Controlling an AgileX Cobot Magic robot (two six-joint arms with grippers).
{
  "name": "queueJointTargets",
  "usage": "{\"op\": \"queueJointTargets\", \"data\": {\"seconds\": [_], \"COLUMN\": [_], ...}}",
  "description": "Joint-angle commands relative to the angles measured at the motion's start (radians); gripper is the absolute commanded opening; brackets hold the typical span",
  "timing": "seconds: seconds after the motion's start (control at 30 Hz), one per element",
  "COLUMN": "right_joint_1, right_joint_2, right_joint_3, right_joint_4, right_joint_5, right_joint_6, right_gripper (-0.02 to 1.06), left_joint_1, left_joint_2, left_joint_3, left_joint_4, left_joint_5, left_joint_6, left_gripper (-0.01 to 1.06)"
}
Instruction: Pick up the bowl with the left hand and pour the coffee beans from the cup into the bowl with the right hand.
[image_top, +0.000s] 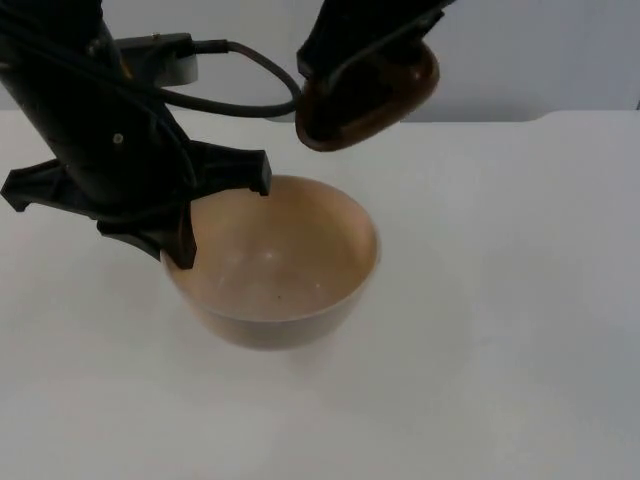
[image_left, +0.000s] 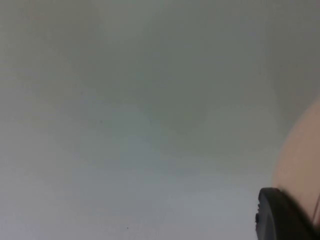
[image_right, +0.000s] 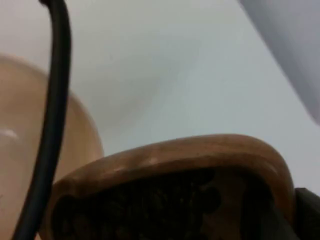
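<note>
The left gripper (image_top: 185, 215) is clenched on the rim of the bowl (image_top: 275, 265), on the side nearest the counter's left edge. One black finger reaches down inside the bowl and the other sits outside it. The bowl is tan and looks empty inside. It seems to be lifted a little off the white counter (image_top: 500, 300) — a soft shadow lies under it — but it is hard to be sure.

The right gripper (image_top: 375, 45) holds the brown cup (image_top: 368, 92) up in the air, just past the bowl's far rim, toward the back edge of the counter. The cup is tipped over on its side. In the right wrist view, dark coffee beans (image_right: 150, 205) fill the cup, and the bowl sits below it.

So the pouring step seems about to start. No beans are in the bowl yet. Next, the cup needs to come right over the bowl and tip more, slowly, so the beans fall in and do not spill on the counter.
</note>
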Motion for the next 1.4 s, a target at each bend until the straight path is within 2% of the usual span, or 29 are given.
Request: {"op": "queueJointTargets", "data": {"seconds": [0.0, 0.17, 0.4, 0.97, 1.23, 1.37], "right_joint_1": [0.019, 0.047, 0.057, 0.09, 0.14, 0.163], "right_joint_2": [-0.008, -0.008, -0.008, -0.01, -0.01, -0.01], "right_joint_3": [-0.007, -0.007, -0.007, -0.007, -0.007, -0.007], "right_joint_4": [-0.083, -0.2, -0.289, -0.318, -0.444, -0.502], "right_joint_5": [-0.017, -0.017, -0.017, -0.017, 0.005, 0.014], "right_joint_6": [0.008, 0.008, 0.008, -0.017, -0.031, -0.077], "right_gripper": [0.0, 0.0, 0.0, 0.0, 0.0, 0.0], "left_joint_1": [-0.006, -0.006, -0.006, -0.006, -0.006, -0.006], "left_joint_2": [-0.007, -0.007, -0.007, -0.005, -0.005, -0.005], "left_joint_3": [-0.005, -0.005, -0.005, -0.005, -0.005, -0.005], "left_joint_4": [0.009, 0.008, 0.011, 0.011, 0.011, 0.011], "left_joint_5": [-0.005, -0.006, -0.013, -0.017, -0.017, -0.017], "left_joint_6": [-0.001, -0.001, -0.001, -0.001, -0.001, -0.001], "left_gripper": [0.0, 0.0, 0.0, 0.0, 0.0, 0.0]}}
